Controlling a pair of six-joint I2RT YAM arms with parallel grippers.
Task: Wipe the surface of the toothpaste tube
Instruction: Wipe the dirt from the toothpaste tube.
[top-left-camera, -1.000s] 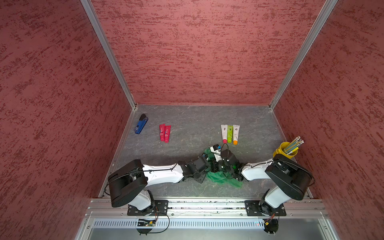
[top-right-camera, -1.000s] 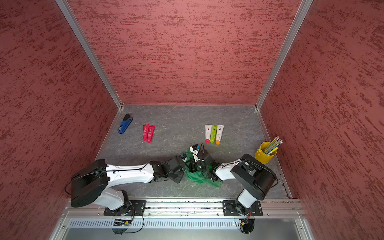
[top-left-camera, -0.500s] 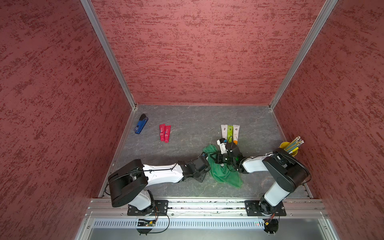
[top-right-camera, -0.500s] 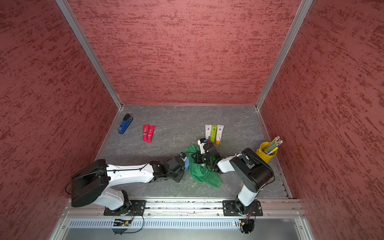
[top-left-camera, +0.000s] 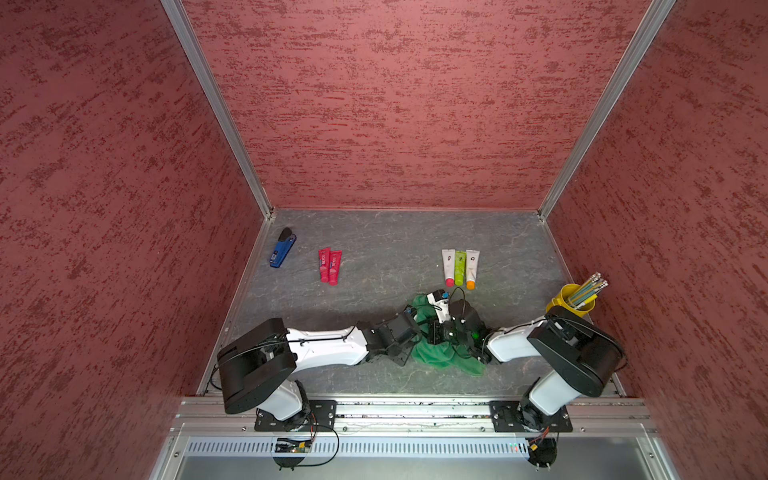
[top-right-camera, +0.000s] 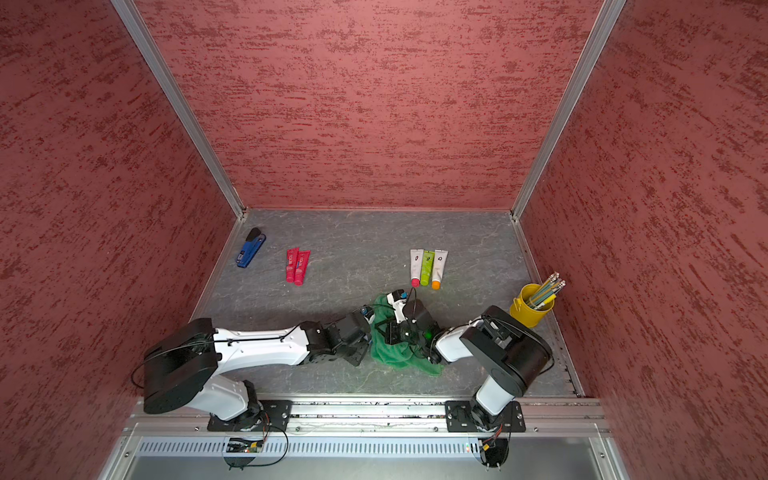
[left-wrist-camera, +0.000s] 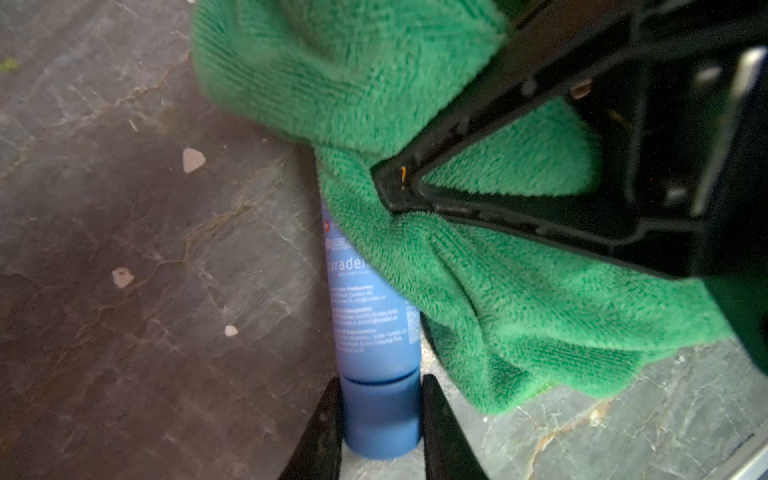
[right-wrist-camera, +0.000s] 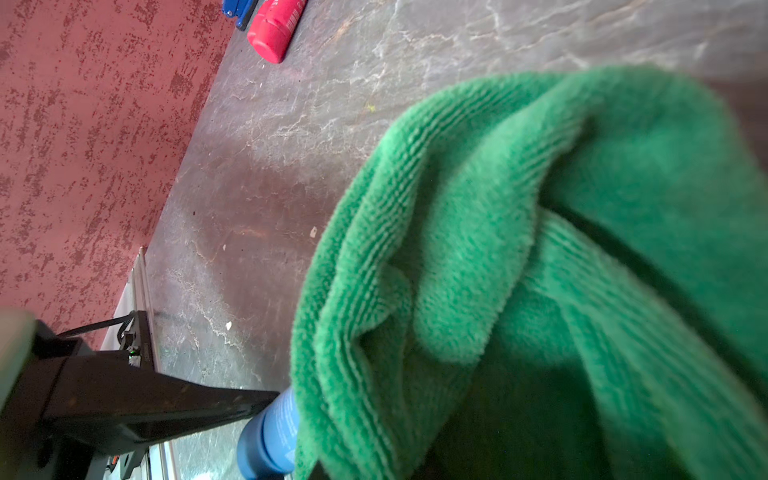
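Near the middle of the tabletop, toward its near edge, the left hand grasps the blue toothpaste tube by its cap, with the tube lying flat. The right hand is clenched on a bunched green cloth, which drapes over the tube's other end. At the right edge a yellow cup stands upright, holding a bundle of pencils.

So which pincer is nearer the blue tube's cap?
Left. The left pincer grips the cap itself; the right pincer, shut on the green cloth, sits farther along the blue tube.
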